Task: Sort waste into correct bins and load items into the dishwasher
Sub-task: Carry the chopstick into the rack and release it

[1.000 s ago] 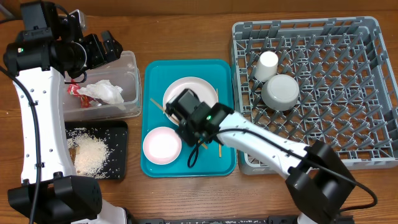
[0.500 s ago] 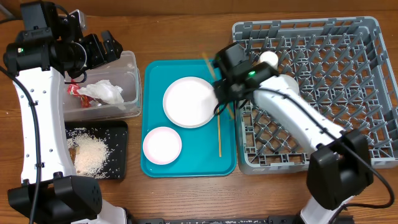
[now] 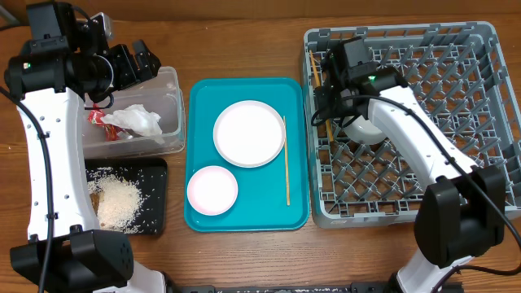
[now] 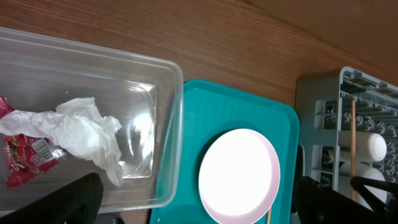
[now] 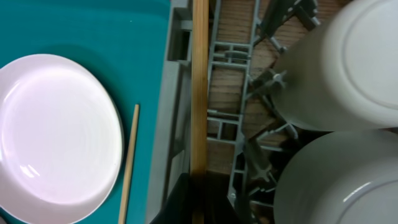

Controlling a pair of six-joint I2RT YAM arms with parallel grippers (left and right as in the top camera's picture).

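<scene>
Held chopstick (image 5: pixel 199 87): thin straight wooden stick, lengthwise over the left edge of the dish rack (image 3: pixel 456 98), its middle between the fingers of the right gripper (image 5: pixel 199 194).
Right gripper: clamped tight on that chopstick, just left of the white cup (image 4: pixel 372 146) and greyish bowl (image 3: pixel 364 132) standing in the rack.
Change: a second ago this gripper was low over the teal tray (image 3: pixel 203 98), between the plate and the small bowl; it has since carried one stick across to the rack.
Second chopstick (image 3: pixel 286 163): remains on the tray, flat, just right of the plate.
Plate (image 3: pixel 248 133): pale pink, round, glossy, unmoved.
Small bowl (image 3: pixel 212 190): pink-white, on the tray's near left.
Rack: grey plastic lattice with upright pegs.
Left gripper (image 3: pixel 137 62): jaws spread wide, empty, above the clear tub (image 3: pixel 175 81), unchanged.
Tub contents: crumpled white tissue (image 3: pixel 137 120), shiny red wrapper (image 3: pixel 96 116).
Black tray (image 3: pixel 155 171): holds loose rice grains (image 3: pixel 118 199).
</scene>
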